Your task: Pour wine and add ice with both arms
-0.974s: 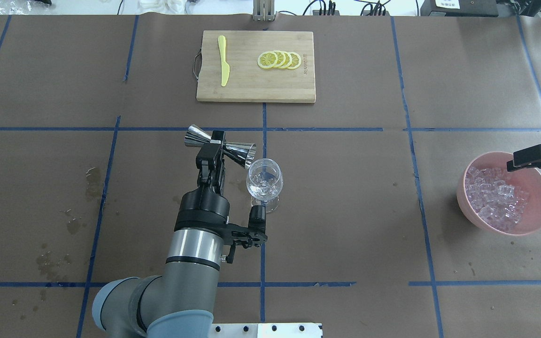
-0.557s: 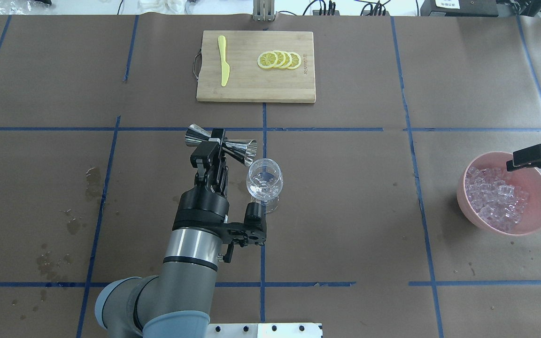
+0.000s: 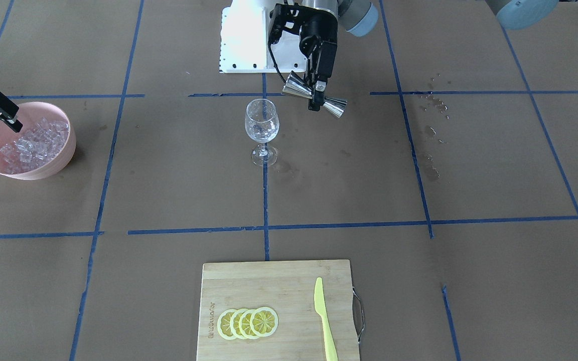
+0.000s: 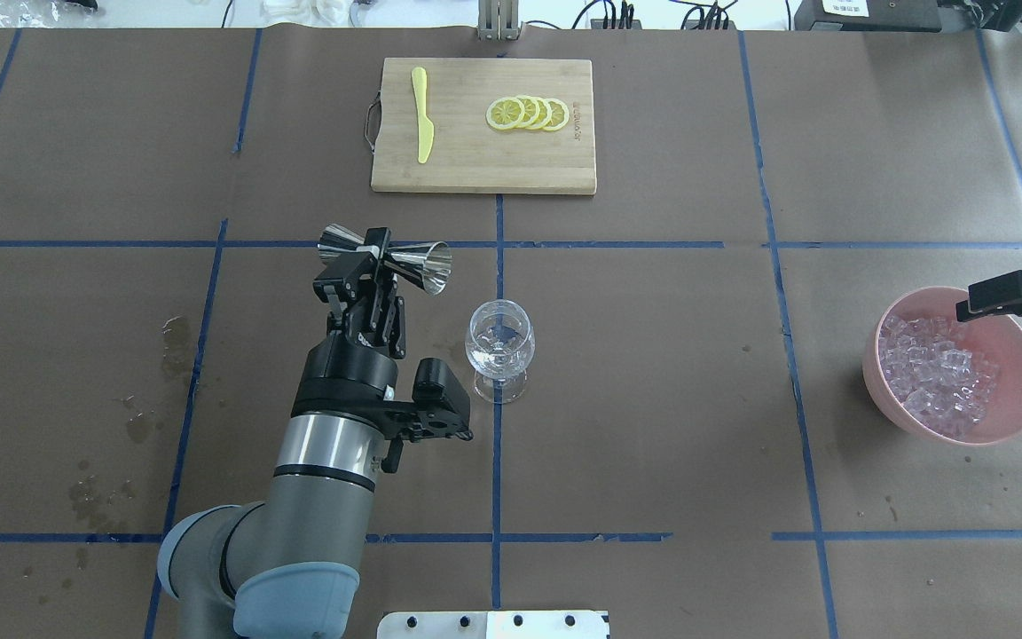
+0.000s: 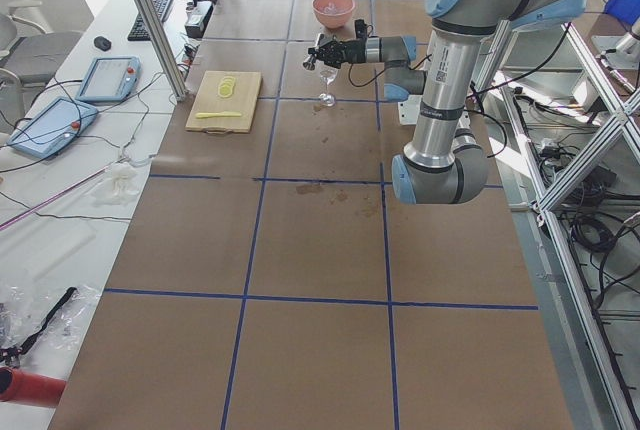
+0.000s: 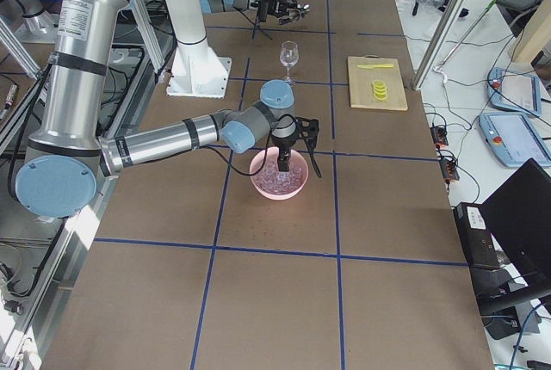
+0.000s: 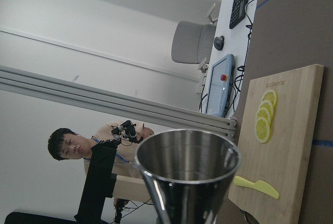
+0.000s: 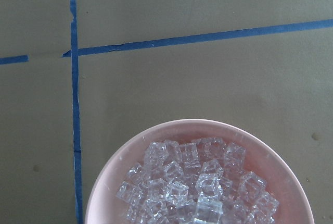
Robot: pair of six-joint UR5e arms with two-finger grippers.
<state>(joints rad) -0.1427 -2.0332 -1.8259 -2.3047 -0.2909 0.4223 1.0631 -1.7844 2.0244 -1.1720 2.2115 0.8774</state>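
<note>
The left hand (image 4: 373,259) grips the measuring cup (image 4: 422,264) sideways beside the wine glass (image 4: 499,342); a careless swing could topple it. The right hand (image 4: 1008,300), fingers spread above the ice (image 4: 937,373), could scatter cubes.

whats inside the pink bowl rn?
Clear ice cubes heaped across most of the pink bowl. Its floor is hidden under them, so anything beneath cannot be seen.

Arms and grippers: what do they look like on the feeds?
The left arm and right arm are silver-grey tubes with light-blue joint caps and small printed labels. Each ends in a black two-finger gripper: left gripper, right gripper. A black cable loops by the left wrist.
</note>
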